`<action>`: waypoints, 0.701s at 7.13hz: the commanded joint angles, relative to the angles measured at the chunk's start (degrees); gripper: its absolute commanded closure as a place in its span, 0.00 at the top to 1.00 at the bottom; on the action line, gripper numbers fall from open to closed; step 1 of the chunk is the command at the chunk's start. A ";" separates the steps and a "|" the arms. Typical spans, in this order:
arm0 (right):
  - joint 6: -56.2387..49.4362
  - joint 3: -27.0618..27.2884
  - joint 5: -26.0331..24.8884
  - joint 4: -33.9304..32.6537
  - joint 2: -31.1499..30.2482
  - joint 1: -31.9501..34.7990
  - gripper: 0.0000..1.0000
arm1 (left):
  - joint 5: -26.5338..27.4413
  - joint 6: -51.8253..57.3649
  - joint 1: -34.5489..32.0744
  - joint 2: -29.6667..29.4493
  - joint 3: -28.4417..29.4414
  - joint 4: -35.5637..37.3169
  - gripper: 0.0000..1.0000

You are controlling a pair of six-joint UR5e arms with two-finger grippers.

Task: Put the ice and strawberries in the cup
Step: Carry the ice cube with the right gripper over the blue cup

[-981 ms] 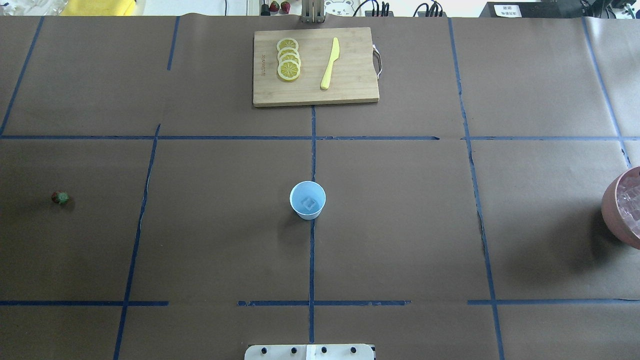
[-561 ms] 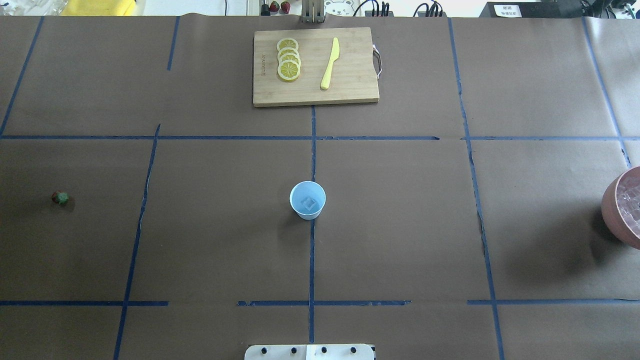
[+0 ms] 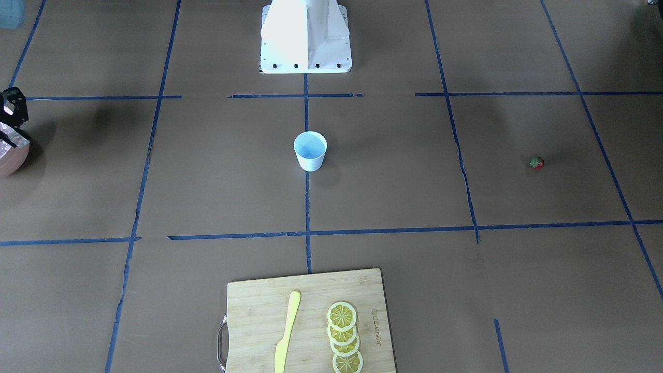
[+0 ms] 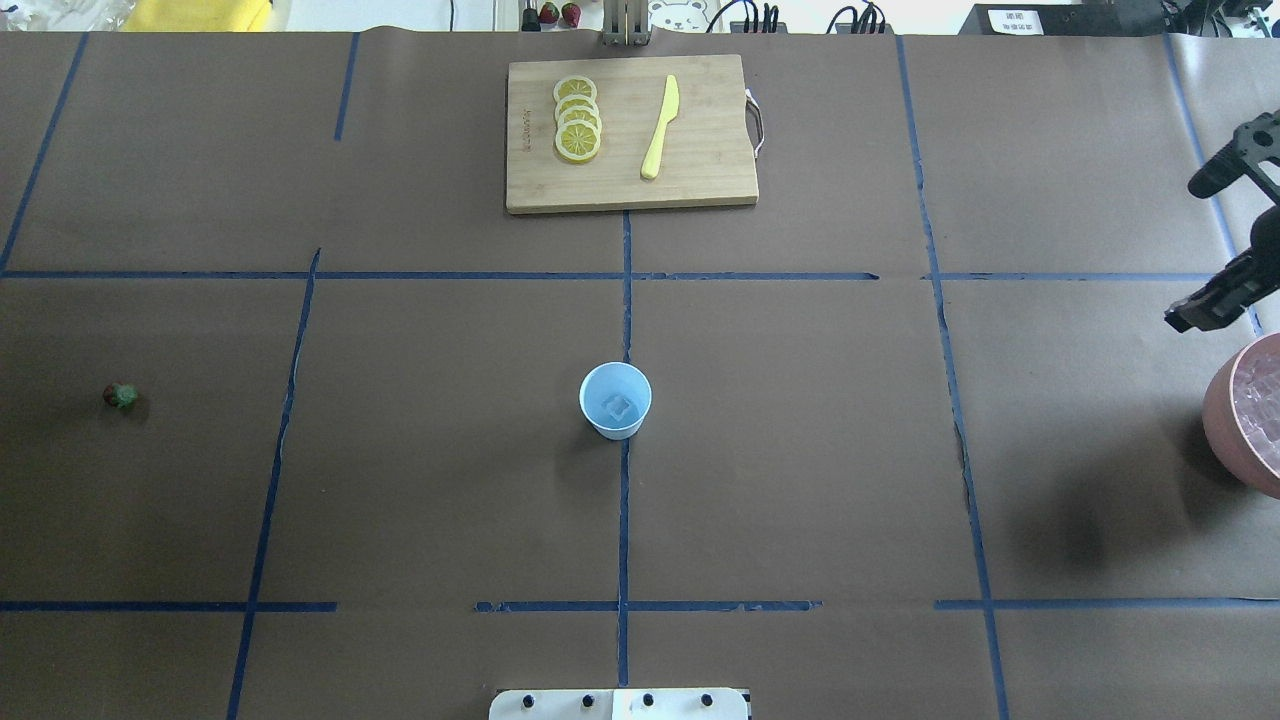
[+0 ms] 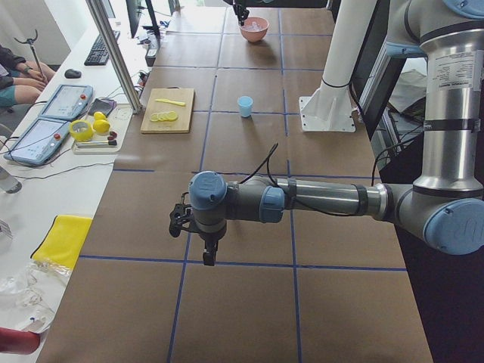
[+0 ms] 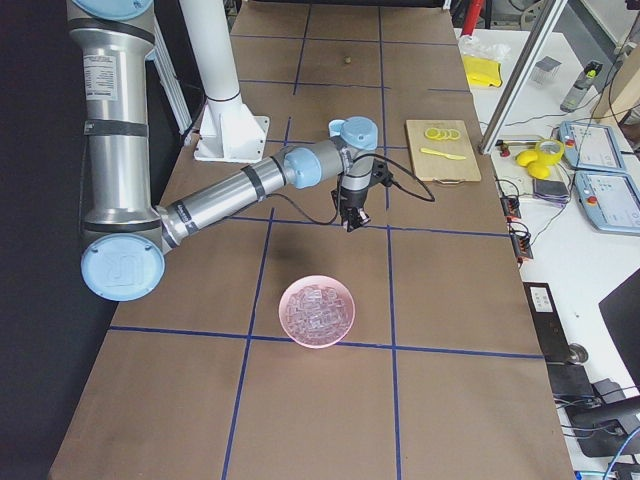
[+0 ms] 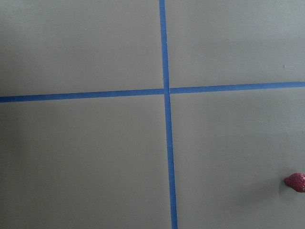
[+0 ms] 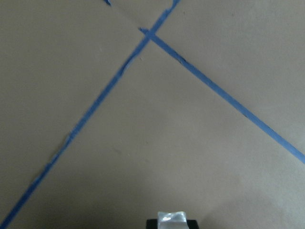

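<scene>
The light blue cup stands mid-table with one ice cube lying in it. More ice fills the pink bowl at the right end. Between bowl and cup, above the table, my right gripper is shut on an ice cube. The strawberry lies alone far to the left, and it also shows at the right edge of the left wrist view as a strawberry. My left gripper hangs over the table near it; whether it is open or shut I cannot tell.
A wooden cutting board at the far edge carries several lemon slices and a yellow knife. Blue tape lines cross the brown paper. The robot's base stands in front of the cup.
My right gripper has come into the overhead view at the right edge, above the bowl, and its shadow has slid left. Cup and strawberry have not moved.
</scene>
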 commanded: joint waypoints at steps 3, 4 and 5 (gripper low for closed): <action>33.00 -5.31 -3.33 -10.95 26.28 -15.54 0.00 | 0.01 0.00 0.01 -0.34 0.31 0.00 1.00; 40.31 -6.72 -5.79 -10.95 29.72 -20.19 0.00 | 0.01 0.00 0.01 -0.43 0.31 0.00 1.00; 46.73 -9.00 -7.99 -10.95 33.40 -23.89 0.00 | 0.01 0.00 0.01 -0.35 0.22 0.00 1.00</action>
